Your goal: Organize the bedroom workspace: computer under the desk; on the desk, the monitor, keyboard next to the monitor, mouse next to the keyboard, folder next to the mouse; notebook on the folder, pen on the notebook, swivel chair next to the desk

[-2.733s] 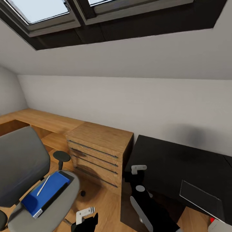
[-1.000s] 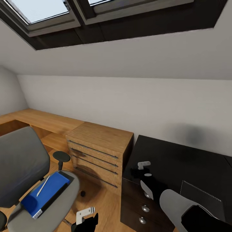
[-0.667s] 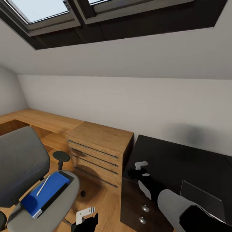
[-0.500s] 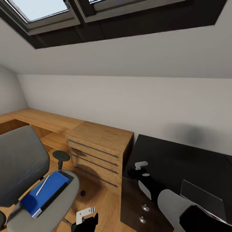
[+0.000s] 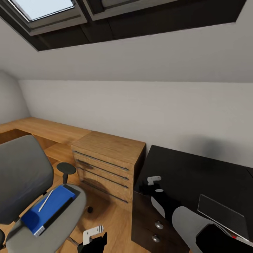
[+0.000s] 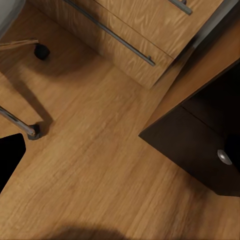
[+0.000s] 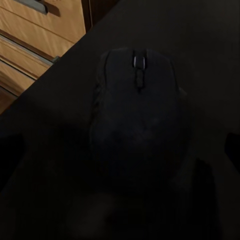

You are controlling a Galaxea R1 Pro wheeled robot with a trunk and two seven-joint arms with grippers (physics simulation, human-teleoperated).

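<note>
Black L-shaped table (image 5: pixel 196 175) at right, small dark rounded mouse (image 7: pixel 137 125) lying on its top under right gripper (image 5: pixel 151 182); opening of that gripper impossible to tell. Left gripper (image 5: pixel 92 236) low over wood floor (image 6: pixel 95 165), state likewise unclear. Bright blue folder (image 5: pixel 45 210) with slim white pen (image 5: pixel 46 200) on grey swivel chair (image 5: pixel 21 175) at left. Black notebook (image 5: pixel 219 215) on table.

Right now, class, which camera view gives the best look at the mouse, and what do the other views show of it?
The right wrist view: the mouse lies close up on the black desk, its scroll wheel plain. In the head view, the right arm covers that spot on the desk. The left wrist view looks at wooden floor and drawers instead.
</note>
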